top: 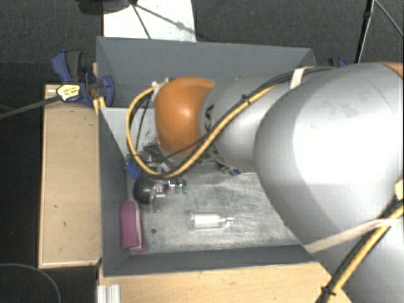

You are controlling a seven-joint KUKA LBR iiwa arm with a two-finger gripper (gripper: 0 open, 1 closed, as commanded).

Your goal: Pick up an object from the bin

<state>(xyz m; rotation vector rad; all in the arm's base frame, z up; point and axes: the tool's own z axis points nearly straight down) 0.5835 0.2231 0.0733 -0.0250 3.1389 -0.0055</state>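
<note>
Two loose things are being shown plainly on the floor of the bin in the camera view. A flat mauve block is lying against the left wall near the front corner. A small clear bottle is lying on its side near the front middle, well apart from the block. The arm is being reached in from the right, with its orange cover hanging over the left rear of the floor. The jaws are being hidden in the dark cluster under that cover, near the block's far end, so it cannot be told whether they are open or closed. Nothing is being seen held. The mauve block is being judged the nearest candidate. Lying so close to the wall, it could be missed, because one jaw could be stopped by the wall or the block tipped instead of gripped. The bottle, being round and smooth, could be rolled away if nudged.
</note>
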